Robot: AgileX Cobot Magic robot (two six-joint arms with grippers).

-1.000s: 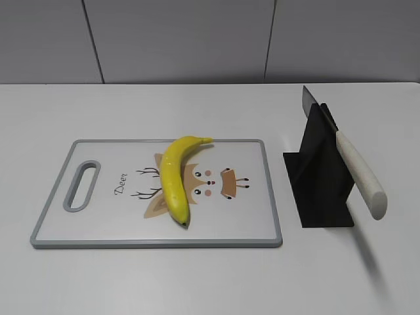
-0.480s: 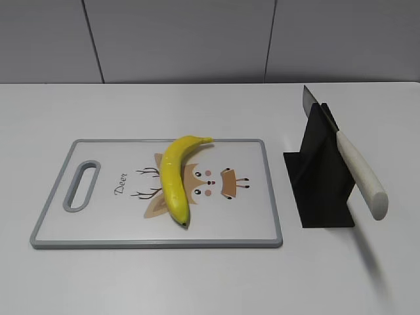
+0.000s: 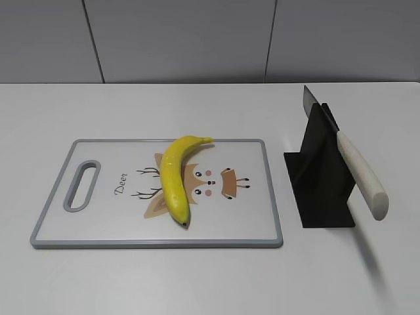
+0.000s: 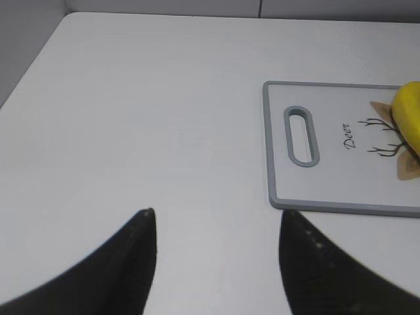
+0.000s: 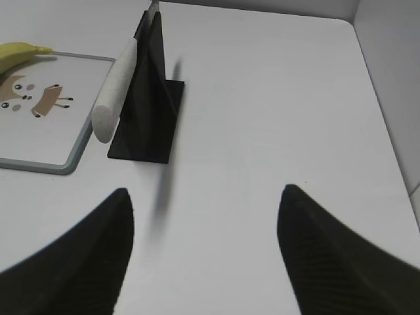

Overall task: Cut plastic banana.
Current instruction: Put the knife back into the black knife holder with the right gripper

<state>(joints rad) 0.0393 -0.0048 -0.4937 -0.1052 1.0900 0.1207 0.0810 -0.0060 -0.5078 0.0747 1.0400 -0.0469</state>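
Observation:
The plastic banana (image 3: 175,179), glossy yellow and curved, lies on the white cutting board (image 3: 98,226) with a grey rim and a deer drawing. Its edge shows in the left wrist view (image 4: 408,115) and its stem end in the right wrist view (image 5: 20,50). A knife with a white handle (image 3: 361,176) rests slanted in a black stand (image 3: 321,190) right of the board. My left gripper (image 4: 216,213) is open and empty above bare table left of the board. My right gripper (image 5: 205,191) is open and empty above bare table in front of the stand (image 5: 147,92). Neither gripper shows in the exterior view.
The board has a handle slot (image 3: 81,186) at its left end. The white table ends at a grey wall behind. The table's right edge (image 5: 387,131) runs close to the right gripper.

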